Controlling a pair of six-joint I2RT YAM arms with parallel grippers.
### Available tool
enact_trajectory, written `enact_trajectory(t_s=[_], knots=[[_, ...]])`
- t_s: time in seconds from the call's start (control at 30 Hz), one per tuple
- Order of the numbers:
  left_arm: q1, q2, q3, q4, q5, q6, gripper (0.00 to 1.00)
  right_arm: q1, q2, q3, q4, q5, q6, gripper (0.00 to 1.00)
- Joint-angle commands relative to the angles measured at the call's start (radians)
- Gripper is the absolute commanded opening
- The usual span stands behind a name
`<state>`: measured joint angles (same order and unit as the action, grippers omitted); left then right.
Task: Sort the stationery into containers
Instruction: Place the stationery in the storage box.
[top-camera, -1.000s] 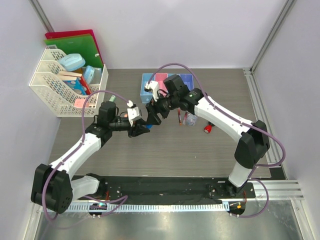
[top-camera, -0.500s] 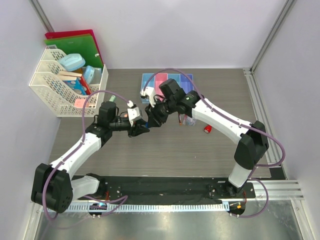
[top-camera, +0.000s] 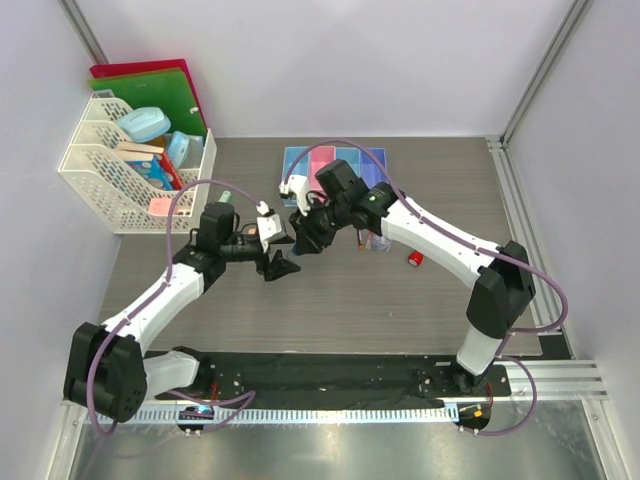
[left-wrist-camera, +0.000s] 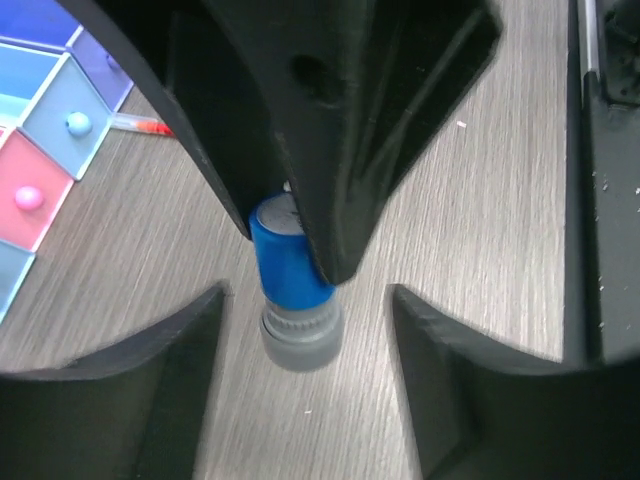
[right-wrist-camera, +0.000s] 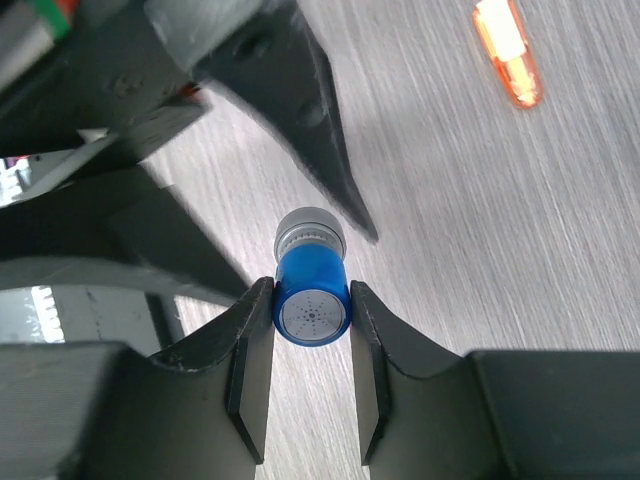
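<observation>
Two black fingers of the right gripper are clamped on a small blue plastic cylinder with a grey ribbed cap, pinching its blue body from both sides while the grey end points away from the wrist toward the grey wood-grain table. Whether the cap touches the tabletop cannot be told. The left gripper stands with its jaws spread, one dark finger on each side of the grey cap and neither touching it, so the cylinder hangs between them, held by the right gripper alone. In the top view the two grippers meet tip to tip near the middle of the table, the left one just below and left of the right one. A short red object lies on the table well to the right of them, and a clear bluish lump sits beside the right arm. Beyond the grippers is the row of four joined plastic bins, light blue, pink, light blue and purple-blue; a thin pen with a red end lies just beside it. A white lattice plastic rack stands at the far left.
</observation>
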<state>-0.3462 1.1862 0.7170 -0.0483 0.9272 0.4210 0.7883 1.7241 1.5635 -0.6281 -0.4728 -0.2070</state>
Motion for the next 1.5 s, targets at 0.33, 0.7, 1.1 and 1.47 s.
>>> enact_trajectory(t_s=[0.33, 0.7, 1.1, 1.47], knots=[[0.0, -0.154, 0.024, -0.205, -0.048, 0.111, 0.87, -0.01, 0.136, 0.196, 0.025, 0.342, -0.015, 0.1], [0.045, -0.287, -0.066, -0.346, -0.286, 0.14, 0.8, -0.193, 0.489, 0.673, 0.031, 0.577, -0.008, 0.06], [0.101, -0.312, -0.151, -0.294, -0.257, 0.102, 0.8, -0.259, 0.661, 0.854, 0.108, 0.574, -0.054, 0.06], [0.136, -0.318, -0.139, -0.378, -0.231, 0.139, 0.8, -0.261, 0.726, 0.845, 0.195, 0.571, -0.081, 0.06]])
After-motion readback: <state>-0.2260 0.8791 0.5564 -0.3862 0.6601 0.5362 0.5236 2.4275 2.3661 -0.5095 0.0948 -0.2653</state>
